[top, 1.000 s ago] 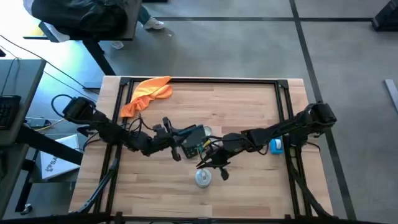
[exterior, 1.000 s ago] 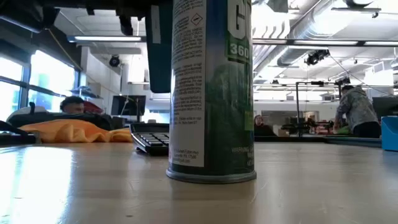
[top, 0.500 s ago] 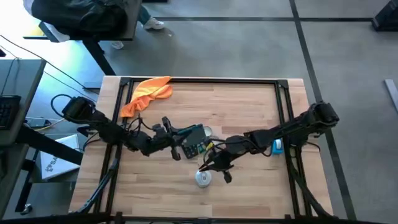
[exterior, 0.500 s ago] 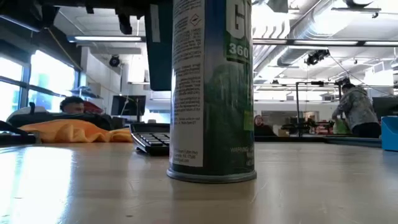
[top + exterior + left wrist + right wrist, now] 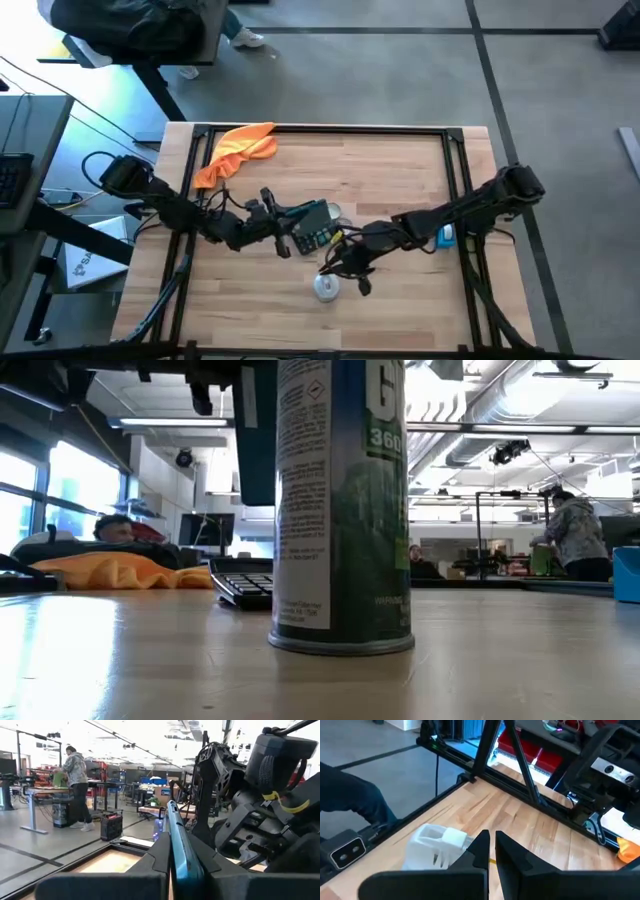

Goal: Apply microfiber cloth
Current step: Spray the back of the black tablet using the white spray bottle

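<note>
The orange microfiber cloth (image 5: 238, 150) lies crumpled on the table's far left corner, touched by no gripper; it also shows in the low view (image 5: 120, 573). At mid-table my left gripper (image 5: 290, 238) is shut on a flat teal object. My right gripper (image 5: 338, 268) is shut, right beside the white cap (image 5: 437, 845) of the green spray can (image 5: 326, 287), which stands upright on its base (image 5: 340, 645). My left gripper pinches the teal object's left end (image 5: 175, 832) between its two fingers, one on each flat face. The fingers come level from the table's left. The teal object sticks out toward the right arm. My right gripper's finger (image 5: 481, 844) stands against the can's cap; whether it touches I cannot tell.
A small blue object (image 5: 443, 236) lies near the table's right edge under my right arm. A black frame (image 5: 330, 130) runs round the tabletop. Bare wood lies between the cloth and the far right corner. People move in the room beyond.
My right gripper and forearm have eased a little toward the table's near edge, staying beside the spray can. My left gripper has kept the teal object where it was.
</note>
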